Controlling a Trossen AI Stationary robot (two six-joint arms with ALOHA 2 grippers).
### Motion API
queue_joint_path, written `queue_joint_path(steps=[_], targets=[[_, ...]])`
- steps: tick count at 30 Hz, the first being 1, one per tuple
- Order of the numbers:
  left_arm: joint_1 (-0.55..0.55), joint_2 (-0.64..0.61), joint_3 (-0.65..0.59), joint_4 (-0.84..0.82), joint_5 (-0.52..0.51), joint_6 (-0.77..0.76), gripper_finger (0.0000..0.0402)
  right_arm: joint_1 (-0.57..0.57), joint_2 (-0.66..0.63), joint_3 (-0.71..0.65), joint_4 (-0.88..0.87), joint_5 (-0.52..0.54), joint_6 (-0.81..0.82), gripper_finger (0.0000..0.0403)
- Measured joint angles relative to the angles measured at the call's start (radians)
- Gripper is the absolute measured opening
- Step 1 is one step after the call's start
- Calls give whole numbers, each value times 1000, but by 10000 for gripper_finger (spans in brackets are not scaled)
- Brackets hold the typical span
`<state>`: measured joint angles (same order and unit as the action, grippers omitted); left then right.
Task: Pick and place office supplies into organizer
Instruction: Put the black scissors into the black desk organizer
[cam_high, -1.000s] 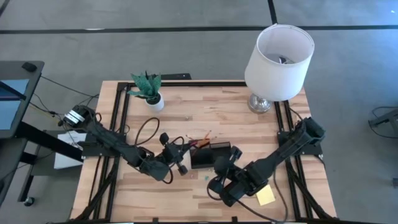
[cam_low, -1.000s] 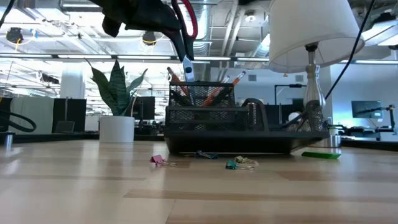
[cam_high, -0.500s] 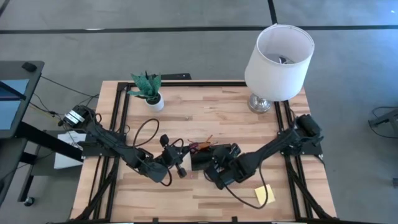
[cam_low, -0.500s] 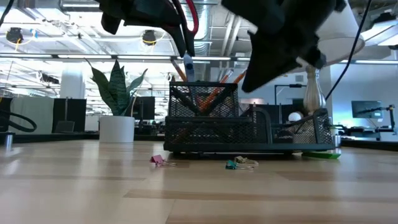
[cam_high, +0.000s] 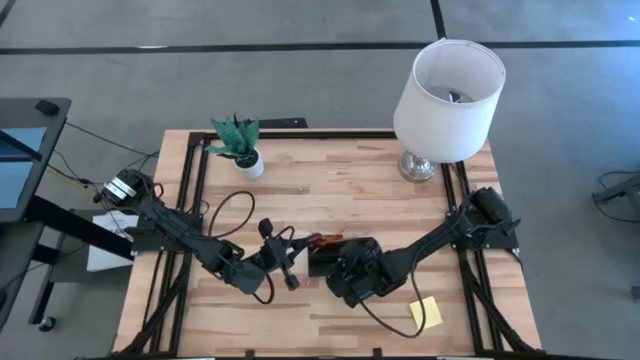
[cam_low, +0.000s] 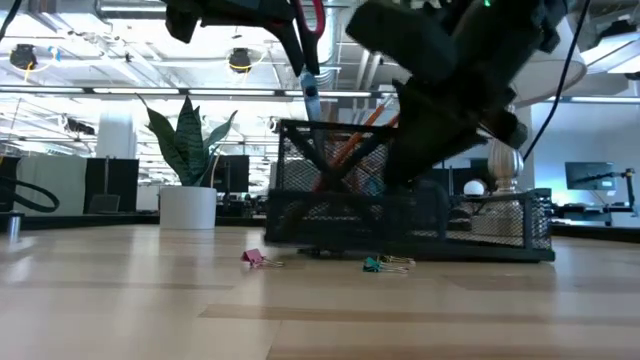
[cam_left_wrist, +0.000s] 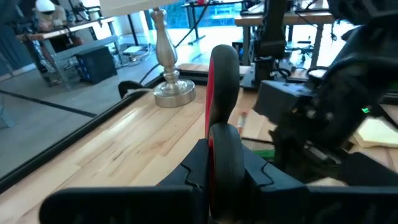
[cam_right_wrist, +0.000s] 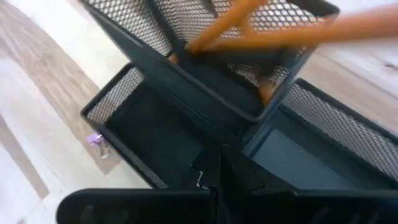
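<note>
The red-handled scissors (cam_low: 309, 60) hang point down over the black mesh organizer (cam_high: 330, 256), with my left gripper (cam_high: 287, 262) shut on them. Orange pencils (cam_right_wrist: 267, 28) stand in the organizer's tall cup. My right gripper (cam_right_wrist: 217, 180) is shut, its fingertips down inside the organizer's low compartment beside that cup. A pink clip (cam_low: 253, 258) and a green clip (cam_low: 385, 263) lie on the table in front of the organizer. The yellow sticky-note pad (cam_high: 425, 312) lies near the front right. My left gripper pinches the scissors' red handle loop (cam_left_wrist: 224, 140) between its two fingers. It comes in about level from the table's left. The scissors are lifted clear, their blades (cam_low: 310, 95) hanging down over the organizer's cup. My right gripper's shut fingers slant down from the near side into the organizer's low compartment (cam_right_wrist: 161, 143). The fingers themselves hide the spot that they touch. The organizer stands on the table, skewed.
A white-shaded lamp (cam_high: 450, 90) stands at the far right and a potted plant (cam_high: 238, 145) at the far left. Black frame rails run along both table sides. Bare wood lies in front of the organizer and toward the far middle.
My right gripper has come down from beside the sticky-note pad, toward the table's left and onto the organizer, rolling as it went. The organizer has shifted and swung round on the table. My left gripper has stayed put with the scissors.
</note>
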<state>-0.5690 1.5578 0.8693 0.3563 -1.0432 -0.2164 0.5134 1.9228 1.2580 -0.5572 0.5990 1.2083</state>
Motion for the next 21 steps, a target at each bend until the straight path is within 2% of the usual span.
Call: queue_joint_path(steps=[7, 21], targets=[[-1, 0, 4, -21, -5, -11, 18, -3, 73, 8, 87, 5, 3, 0], [-1, 0, 68, -15, 14, 77, 18, -18, 35, 1, 119, -44, -88, 0]])
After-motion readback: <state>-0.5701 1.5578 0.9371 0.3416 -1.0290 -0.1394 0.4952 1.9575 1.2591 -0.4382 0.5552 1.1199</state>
